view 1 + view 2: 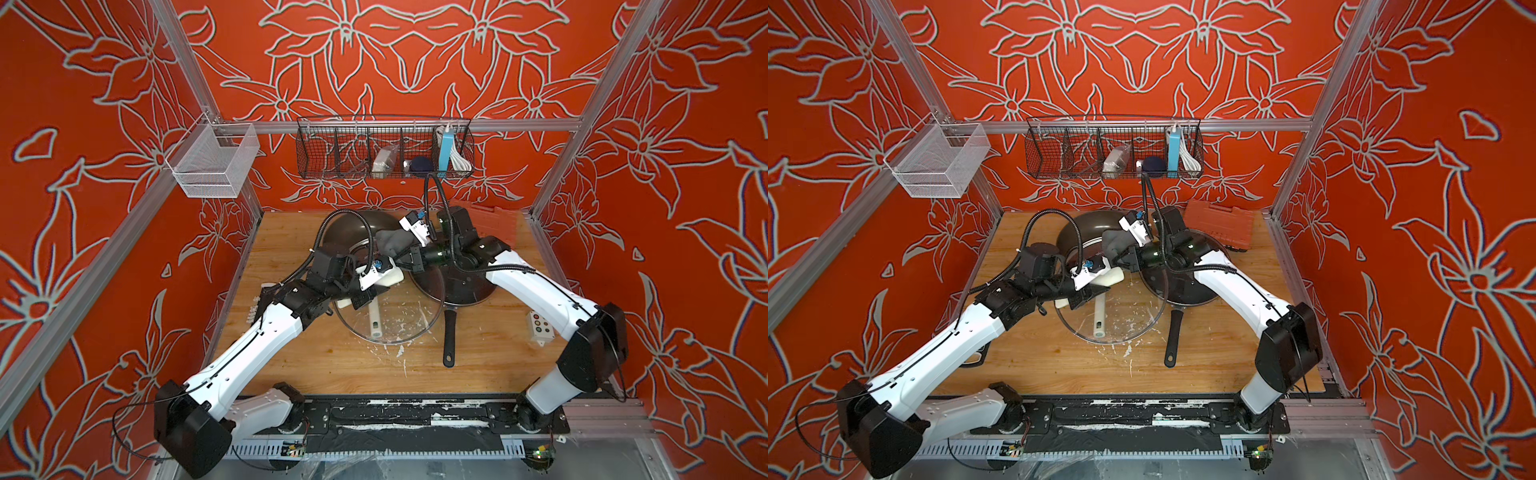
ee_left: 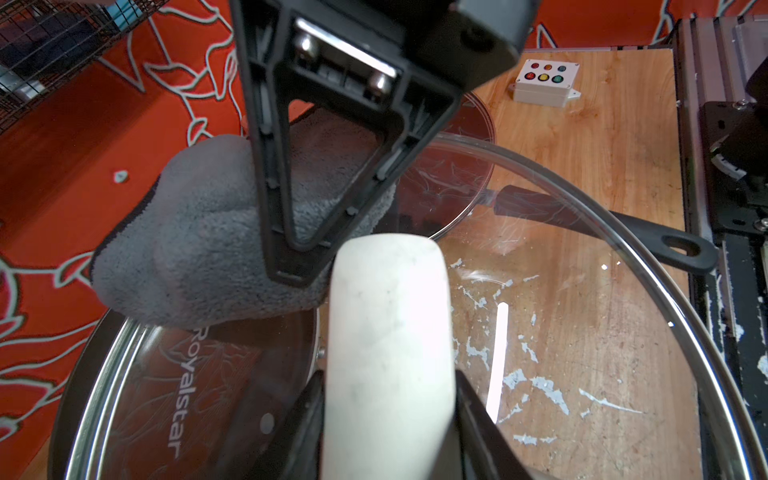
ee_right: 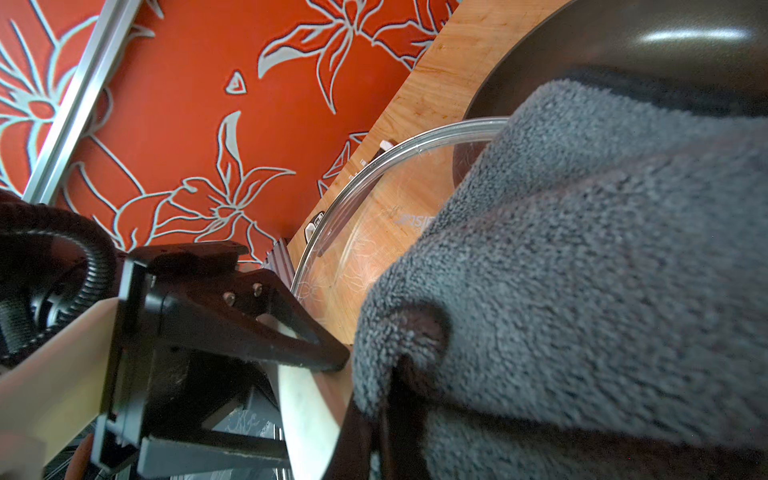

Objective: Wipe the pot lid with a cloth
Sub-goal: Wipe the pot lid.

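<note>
The pot lid (image 1: pixel 409 320) is clear glass with a metal rim and stands tilted over the wooden table. My left gripper (image 1: pixel 372 291) is shut on its cream-white bar handle (image 2: pixel 386 332), with one jaw pressed on each side. My right gripper (image 1: pixel 401 250) is shut on the dark grey cloth (image 1: pixel 388 243). In the left wrist view the bunched cloth (image 2: pixel 199 249) lies against the lid's glass just beyond the handle's end. The right wrist view is mostly filled by the cloth (image 3: pixel 602 270), with the lid's rim (image 3: pixel 374 166) curving beside it.
A black frying pan covered by a second glass lid (image 1: pixel 455 286) sits right of the pot lid, its handle (image 1: pixel 449 336) pointing to the front. A dark wok (image 1: pixel 357 222) lies behind. A button box (image 1: pixel 540 328), a red case (image 1: pixel 1219 224) and two hanging wire baskets (image 1: pixel 384 149) are also there.
</note>
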Action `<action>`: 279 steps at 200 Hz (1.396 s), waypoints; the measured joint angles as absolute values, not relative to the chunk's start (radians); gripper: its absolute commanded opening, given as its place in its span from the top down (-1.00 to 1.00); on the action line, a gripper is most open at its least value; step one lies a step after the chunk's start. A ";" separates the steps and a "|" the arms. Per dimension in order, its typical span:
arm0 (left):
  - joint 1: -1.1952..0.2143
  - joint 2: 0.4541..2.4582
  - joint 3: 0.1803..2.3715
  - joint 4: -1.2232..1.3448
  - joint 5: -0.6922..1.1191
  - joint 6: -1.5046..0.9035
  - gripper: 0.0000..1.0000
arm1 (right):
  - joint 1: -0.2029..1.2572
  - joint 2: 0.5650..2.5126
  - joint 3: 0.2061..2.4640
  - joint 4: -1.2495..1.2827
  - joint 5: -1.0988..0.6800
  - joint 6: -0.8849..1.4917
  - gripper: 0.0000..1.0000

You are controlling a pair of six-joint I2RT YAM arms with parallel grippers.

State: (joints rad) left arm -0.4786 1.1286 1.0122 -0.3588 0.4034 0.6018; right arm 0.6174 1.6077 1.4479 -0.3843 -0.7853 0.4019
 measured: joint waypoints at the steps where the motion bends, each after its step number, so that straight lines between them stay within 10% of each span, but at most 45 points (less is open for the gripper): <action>1: -0.479 1.129 1.012 -0.358 0.404 0.601 1.00 | 0.617 1.608 1.448 -0.384 -0.786 0.402 1.00; 150: -0.498 1.129 1.000 -0.248 0.361 0.514 1.00 | 0.667 1.966 1.881 -0.336 -0.772 0.550 1.00; 279: -0.501 1.127 0.933 -0.164 0.200 0.455 1.00 | 0.641 1.842 1.675 -0.300 -0.696 0.563 1.00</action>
State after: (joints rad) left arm -0.5014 1.1275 0.9325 -0.1638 0.2001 0.4549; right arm 0.6407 1.8416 1.6749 -0.3000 -0.6956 0.5629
